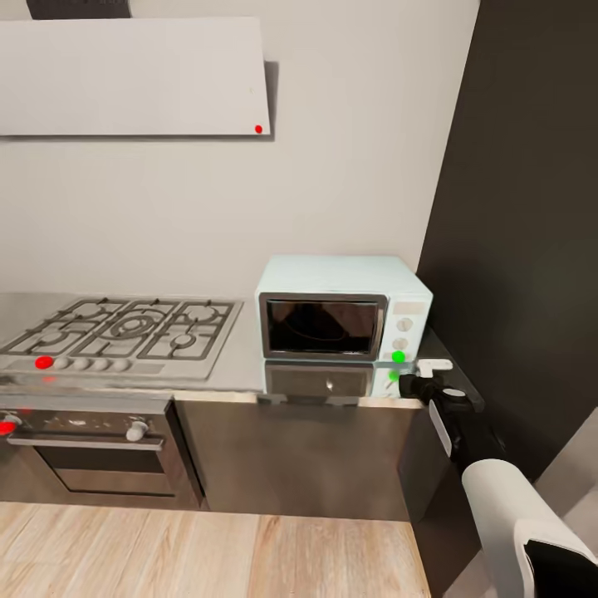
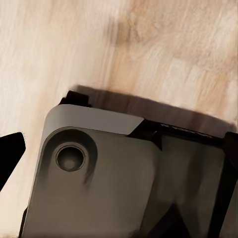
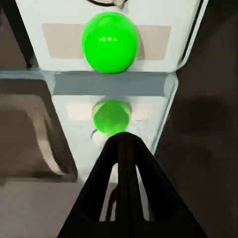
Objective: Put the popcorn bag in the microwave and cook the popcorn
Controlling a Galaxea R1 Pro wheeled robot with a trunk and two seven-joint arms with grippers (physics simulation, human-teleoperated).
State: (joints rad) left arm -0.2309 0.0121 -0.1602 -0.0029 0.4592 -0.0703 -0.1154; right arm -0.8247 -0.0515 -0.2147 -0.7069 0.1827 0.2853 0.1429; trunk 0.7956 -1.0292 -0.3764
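The pale blue microwave (image 1: 340, 282) stands on the grey countertop (image 1: 241, 365) with its dark glass door closed. A green dot (image 1: 398, 357) glows low on its white control panel. My right gripper (image 1: 404, 381) hangs just in front of and below that dot, at the counter's edge. In the right wrist view its black fingers (image 3: 136, 188) are pressed together, pointing at the green dot (image 3: 110, 42) and its reflection in the worktop. The gripper (image 3: 124, 136) is shut on nothing. The popcorn bag and popcorn are out of view. One left finger (image 2: 10, 153) shows over the wooden floor.
A gas hob (image 1: 124, 328) lies left of the microwave, above a built-in oven (image 1: 91, 448). An extractor hood (image 1: 133, 75) hangs on the wall. A tall dark panel (image 1: 531, 249) closes the right side. My own grey base (image 2: 124, 183) sits under the left wrist.
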